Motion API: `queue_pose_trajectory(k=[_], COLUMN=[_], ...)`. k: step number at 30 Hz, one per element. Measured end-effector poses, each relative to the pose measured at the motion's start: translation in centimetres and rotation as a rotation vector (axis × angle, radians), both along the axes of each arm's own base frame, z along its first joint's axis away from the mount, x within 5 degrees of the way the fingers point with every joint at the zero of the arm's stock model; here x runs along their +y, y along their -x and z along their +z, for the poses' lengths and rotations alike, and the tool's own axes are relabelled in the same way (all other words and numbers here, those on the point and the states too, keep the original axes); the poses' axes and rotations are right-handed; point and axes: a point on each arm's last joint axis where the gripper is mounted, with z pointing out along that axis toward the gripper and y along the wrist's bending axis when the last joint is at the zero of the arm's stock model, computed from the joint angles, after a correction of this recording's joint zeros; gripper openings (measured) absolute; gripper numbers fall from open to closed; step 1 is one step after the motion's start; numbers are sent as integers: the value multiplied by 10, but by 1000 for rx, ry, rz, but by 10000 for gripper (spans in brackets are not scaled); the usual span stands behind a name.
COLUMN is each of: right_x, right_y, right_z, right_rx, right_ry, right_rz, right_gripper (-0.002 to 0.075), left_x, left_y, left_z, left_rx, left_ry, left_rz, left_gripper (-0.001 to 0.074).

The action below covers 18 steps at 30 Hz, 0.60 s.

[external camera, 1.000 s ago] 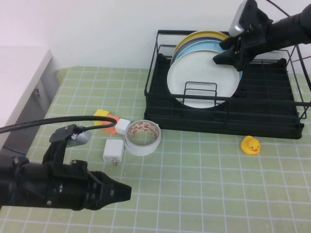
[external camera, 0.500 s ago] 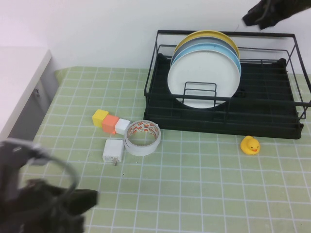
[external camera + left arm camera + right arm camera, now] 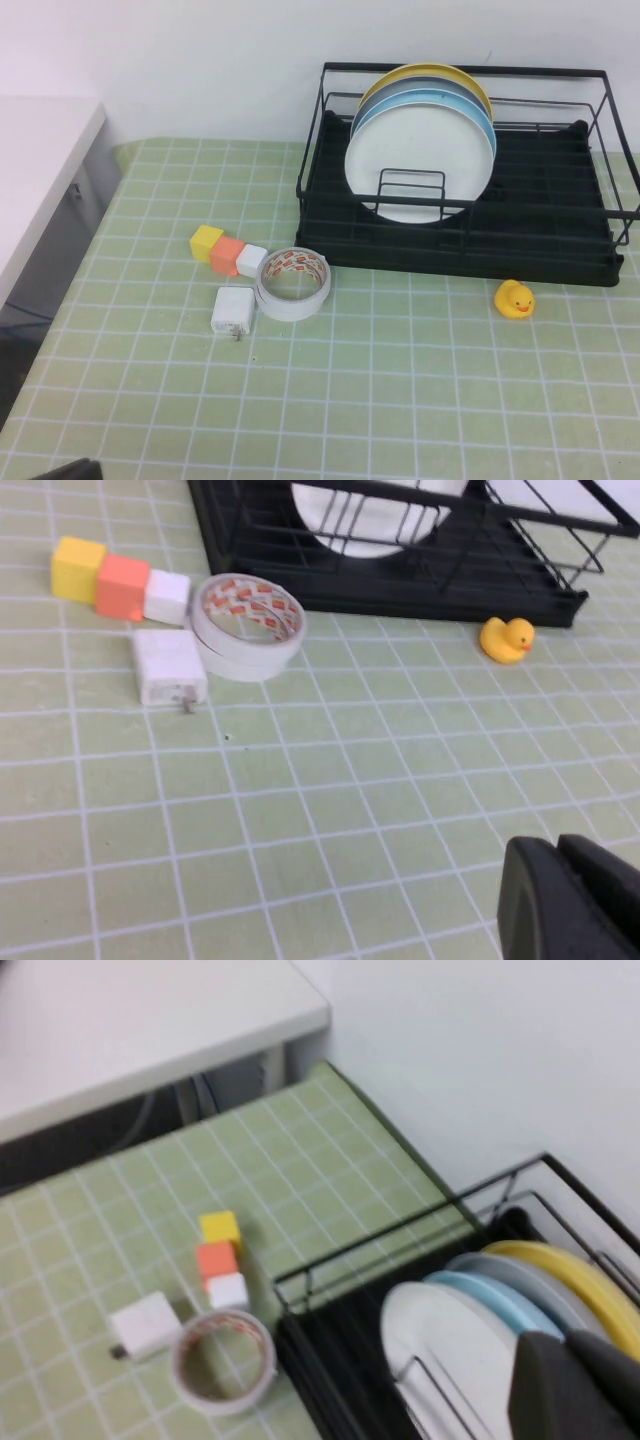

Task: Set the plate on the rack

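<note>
**Plate standing in the rack, both arms all but pulled out of the overhead view**

Neither arm reaches over the tabletop in the high view. The left gripper (image 3: 570,900) appears at the bottom left corner of the high view and in its own wrist view, as a dark tip held above bare squares at the near side of the tabletop; its fingers look closed together, with nothing between them. The right gripper (image 3: 575,1385) shows only in the right wrist view, as a dark blurred mass high over the plates in the rack, and I cannot tell whether its fingers are apart or together.

The plate (image 3: 418,165) stands on edge in the rack (image 3: 545,245), frontmost of four, with a blue plate (image 3: 470,108) just behind it and a grey and a yellow plate (image 3: 430,72) behind that. The rack sits at about 1 o'clock on the tabletop (image 3: 400,400), close to the white wall.

The tabletop is covered in a pale green checked mat. Towards 10 o'clock from its middle lie a yellow block (image 3: 207,240), an orange block (image 3: 228,254) and a white block (image 3: 251,260) in a touching row, with a tape roll (image 3: 294,283) beside the white block and a white charger (image 3: 234,311) just in front. A rubber duck (image 3: 515,299) sits at 3 o'clock, just in front of the rack. A white counter (image 3: 40,170) borders the tabletop at 9 o'clock.
</note>
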Motion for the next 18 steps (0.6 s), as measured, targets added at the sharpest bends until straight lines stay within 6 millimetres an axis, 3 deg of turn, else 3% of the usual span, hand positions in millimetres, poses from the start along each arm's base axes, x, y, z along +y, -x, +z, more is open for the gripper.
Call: queue_pose_trajectory(k=[4,11,18], right_x=[13,40,55], right_y=[38,100,163], right_z=[26,48,35], right_rx=[-33,-125,-243], right_ry=[-9,-17,-120], right_rz=[40,62,24], right_gripper=[8,9,9], left_x=[4,6,6], left_y=[7,8,8], left_z=[-3,-1,-1], left_rx=[-56,-99,-98], left_ry=[26,41,43], left_rz=[33,62,64], left_gripper=[0,0,0])
